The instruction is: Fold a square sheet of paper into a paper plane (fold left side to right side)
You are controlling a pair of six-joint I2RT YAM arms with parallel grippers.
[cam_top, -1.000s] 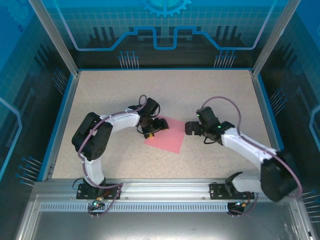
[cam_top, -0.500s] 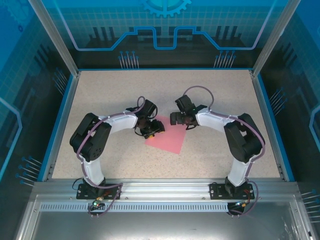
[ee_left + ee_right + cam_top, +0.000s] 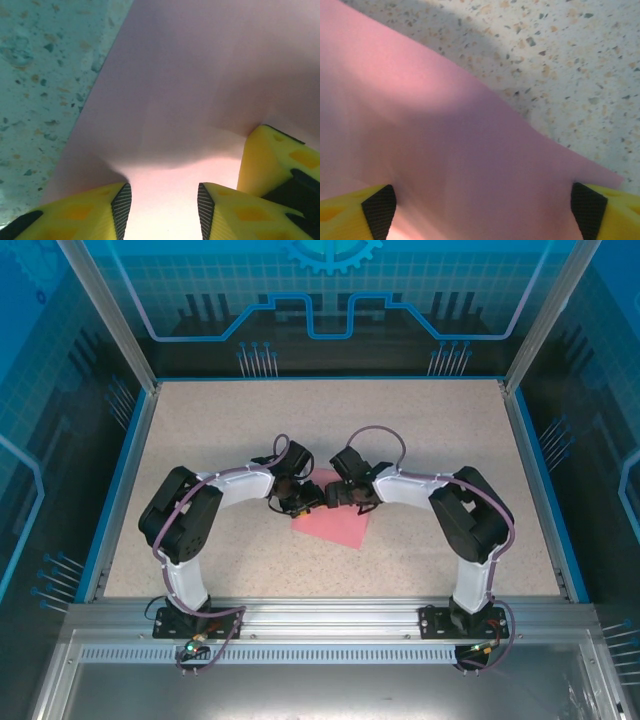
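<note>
speckled beige counter (image 3: 200,430) inside blue-panelled walls (image 3: 330,300); the square sheet of paper (image 3: 338,528) lies mid-counter. left pincer (image 3: 164,205) half-open, right pincer (image 3: 482,205) wide open, both straddling the sheet's far part, clamping nothing.

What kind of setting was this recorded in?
Most likely a purpose-built robot cell in a lab or demo space. A speckled table is fenced by an aluminium frame with blue printed panels. A left arm and a right arm are bolted to a metal rail at its near edge.
</note>
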